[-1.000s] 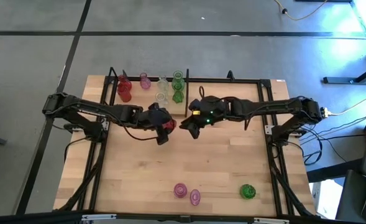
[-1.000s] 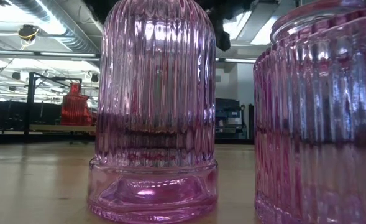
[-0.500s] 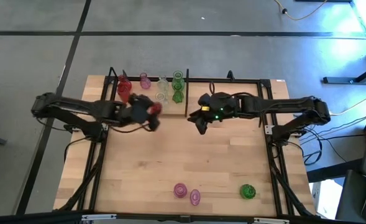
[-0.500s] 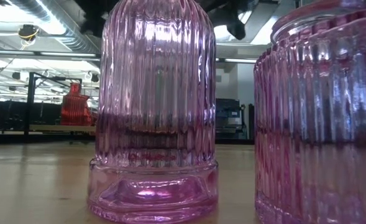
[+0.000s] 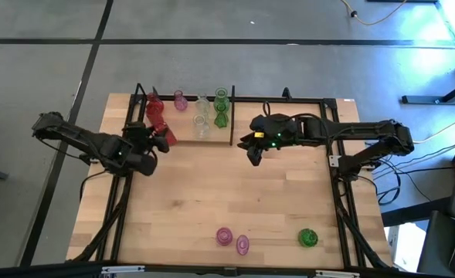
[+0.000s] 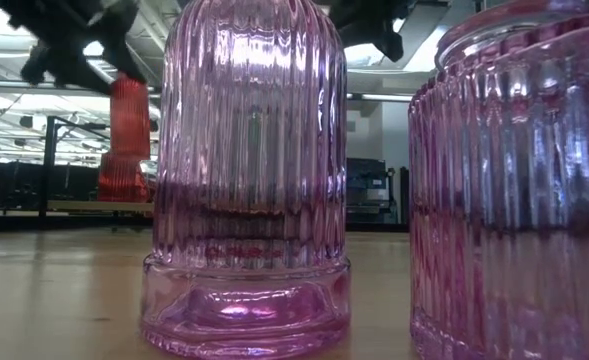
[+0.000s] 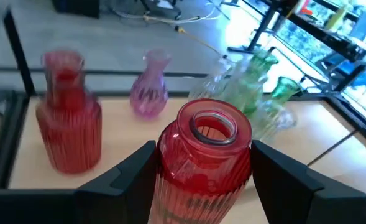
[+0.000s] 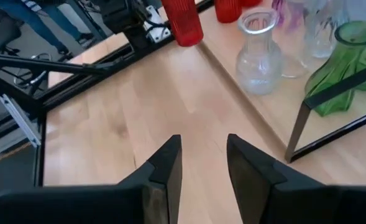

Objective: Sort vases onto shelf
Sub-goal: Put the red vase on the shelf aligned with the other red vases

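Note:
My left gripper (image 5: pixel 156 140) is shut on a red ribbed vase (image 7: pixel 202 163), held in the air over the near left part of the shelf (image 5: pixel 187 136). On the shelf stand another red vase (image 7: pixel 68 127), a pink vase (image 7: pixel 149 93), clear vases (image 8: pixel 258 55) and green vases (image 5: pixel 221 116), each on its base. My right gripper (image 8: pixel 199 163) hovers open and empty over the table just right of the shelf. In the low view the held vase (image 6: pixel 129 112) hangs below the left gripper (image 6: pixel 72 42). My left gripper pinches the red vase's ribbed body (image 7: pixel 170 168) between its two fingers, one on each side, below the shoulder. The fingers (image 7: pixel 130 177) come nearly level from the table's left side. The vase is lifted clear of the shelf, roughly upright with its mouth (image 7: pixel 211 126) up.
Two pink vases (image 5: pixel 224 236) (image 5: pixel 242 245) and a green vase (image 5: pixel 308 238) stand near the table's near edge; the pink ones fill the low view (image 6: pixel 249 180). Black rods and posts (image 8: pixel 322 93) edge the shelf. Bare tabletop lies between the arms.
My left gripper has carried the red vase from the table's middle toward the left and far edges, up to the shelf, rolling its wrist so that the vase now stands roughly upright. My right gripper has drawn back a little toward the right and risen slightly.

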